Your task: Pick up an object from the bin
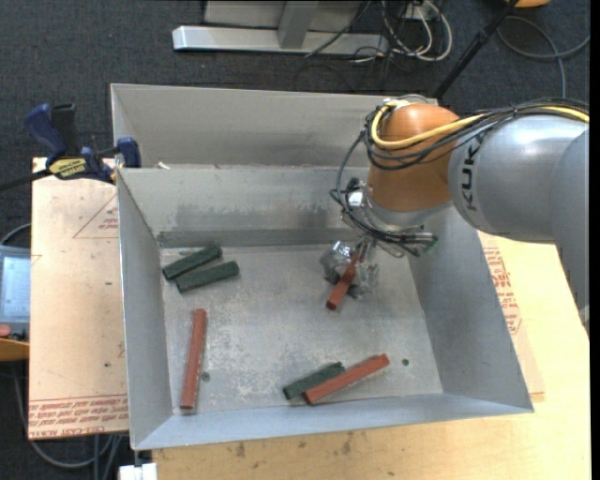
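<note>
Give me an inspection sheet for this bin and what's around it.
Surface: grey metal bin, floor scuffed.
Job's things: short red block, tilted, between the fingers of the end effector, right of centre.
Clutter: two green blocks back left; long red stick left; front green block touching front red stick.
Grippers: end effector shut on the short red block.
Cables: yellow cables over the orange wrist cover; floor cables beyond the bin.
Surroundings: dark floor.

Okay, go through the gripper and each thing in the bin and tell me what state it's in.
gripper: shut on the short red block.
short red block: tilted, upper end in the gripper.
green block pair: lying flat, touching, back left.
long red stick: lying flat, alone, left.
front green block: lying flat against front red stick.
</note>
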Action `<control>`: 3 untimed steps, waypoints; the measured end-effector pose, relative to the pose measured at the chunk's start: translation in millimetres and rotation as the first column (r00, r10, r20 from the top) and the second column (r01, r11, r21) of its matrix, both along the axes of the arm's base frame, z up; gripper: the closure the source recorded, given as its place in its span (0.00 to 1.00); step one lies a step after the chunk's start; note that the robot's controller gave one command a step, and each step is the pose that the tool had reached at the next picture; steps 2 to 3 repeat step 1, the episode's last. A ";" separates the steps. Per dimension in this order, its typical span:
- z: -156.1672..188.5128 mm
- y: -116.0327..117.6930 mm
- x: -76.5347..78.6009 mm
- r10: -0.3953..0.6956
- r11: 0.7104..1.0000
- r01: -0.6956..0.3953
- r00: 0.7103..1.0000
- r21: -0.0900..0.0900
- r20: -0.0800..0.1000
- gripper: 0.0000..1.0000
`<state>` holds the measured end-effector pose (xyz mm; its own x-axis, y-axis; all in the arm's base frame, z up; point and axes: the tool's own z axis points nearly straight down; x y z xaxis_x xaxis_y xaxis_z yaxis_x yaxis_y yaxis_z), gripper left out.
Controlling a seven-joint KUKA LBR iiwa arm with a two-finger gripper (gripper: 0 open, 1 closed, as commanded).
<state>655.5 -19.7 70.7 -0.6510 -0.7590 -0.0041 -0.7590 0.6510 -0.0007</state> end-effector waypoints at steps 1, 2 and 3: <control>33.9 1.0 1.5 -0.001 1.000 0.001 1.000 0.000 0.003 1.00; 33.9 1.0 1.5 -0.001 1.000 0.001 1.000 0.000 0.003 1.00; 33.9 1.0 1.5 -0.001 1.000 0.001 1.000 0.000 0.003 1.00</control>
